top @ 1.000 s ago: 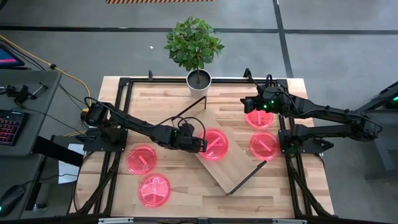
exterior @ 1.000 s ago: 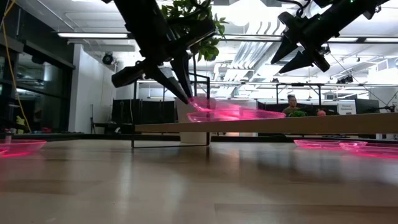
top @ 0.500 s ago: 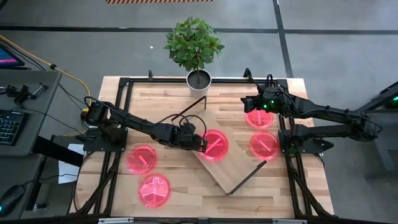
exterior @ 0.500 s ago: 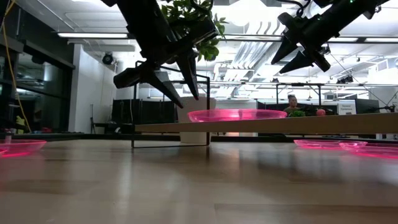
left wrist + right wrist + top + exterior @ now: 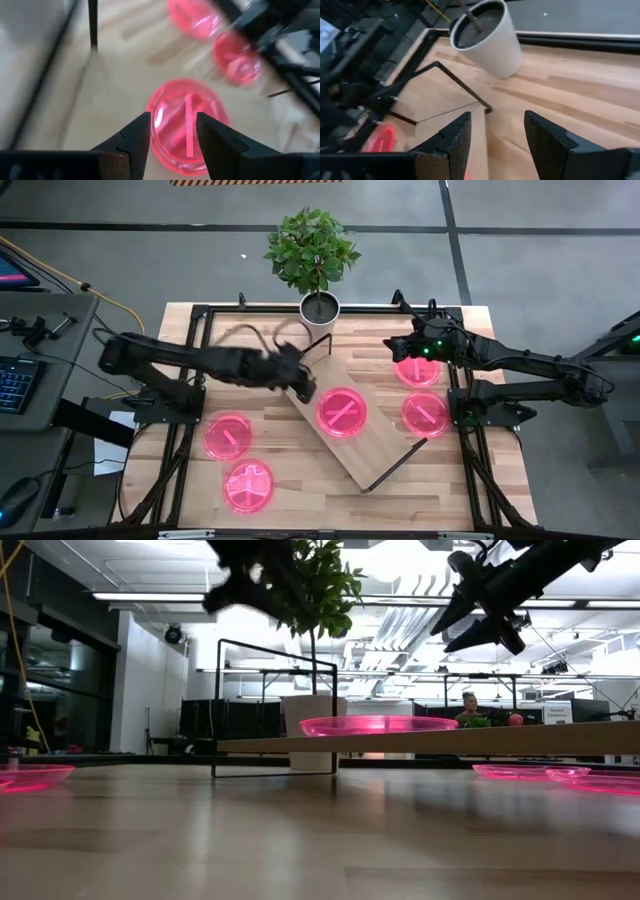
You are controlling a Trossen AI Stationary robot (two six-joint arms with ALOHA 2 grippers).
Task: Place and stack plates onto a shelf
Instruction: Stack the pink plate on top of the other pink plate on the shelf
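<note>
Plates: from above, two stacked plates lie on the shelf (image 5: 385, 448), left fingers (image 5: 300, 385) just beside them, empty and parted. Right fingers (image 5: 397, 347), open, should descend squarely over the plate (image 5: 418, 370) beside the shelf. Low view: shelf plates sit flat.

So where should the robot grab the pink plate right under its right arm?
Best by its rim. The plate lies flat on the tabletop, so only the thin raised edge offers a hold. The right end effector hovers open above it and could come straight down, one finger inside the rim and one outside, probably on the side facing the plant pot.
</note>
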